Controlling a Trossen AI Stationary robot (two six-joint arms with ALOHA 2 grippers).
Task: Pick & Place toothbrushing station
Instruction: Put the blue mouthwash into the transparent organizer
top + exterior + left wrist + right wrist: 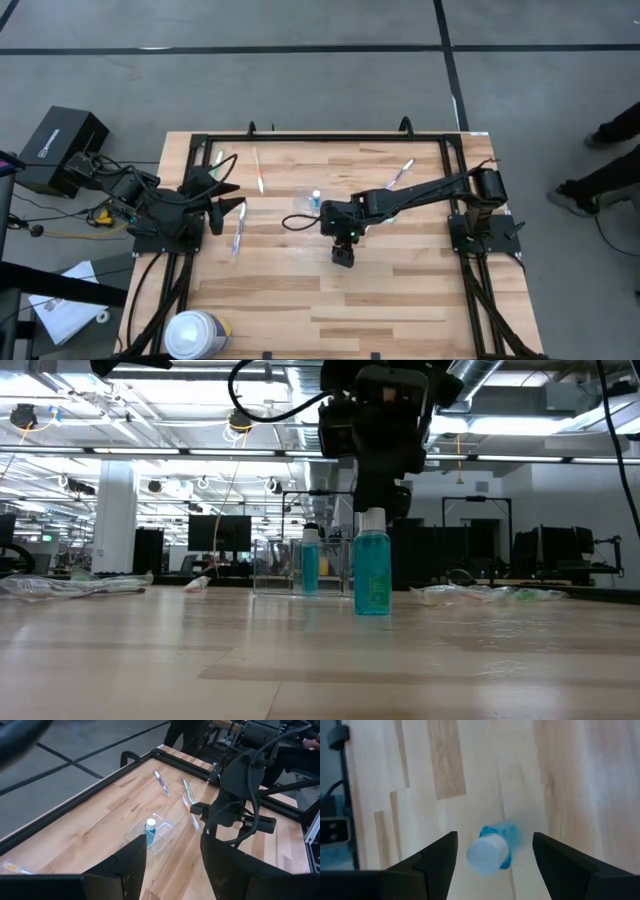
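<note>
White canister [197,333] near table [400,300] corner; black box [62,147] on floor.

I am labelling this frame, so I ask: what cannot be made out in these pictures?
High view: the free tube is hidden under the right gripper.
Low view: the toothbrushes lie flat and blurred; colours unclear.
Left wrist view: any print on the second tube, inside the clear cup, is too small.
</note>
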